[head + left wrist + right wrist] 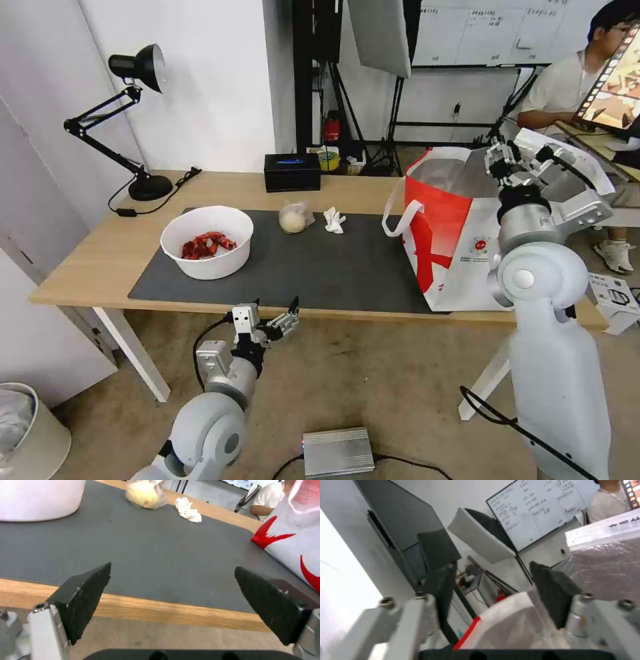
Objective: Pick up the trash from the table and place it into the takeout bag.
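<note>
On the dark grey mat of the table stands a white bowl with red shellfish scraps. Farther back lie a wrapped beige ball and a crumpled tissue. The takeout bag stands open at the mat's right end. My left gripper is open and empty, just below the table's front edge, facing the mat. My right gripper hangs open over the bag's mouth with nothing between its fingers.
A black desk lamp stands at the table's back left and a black box at the back middle. On the floor are a silver box, a white bin and a small carton. A person sits behind the bag.
</note>
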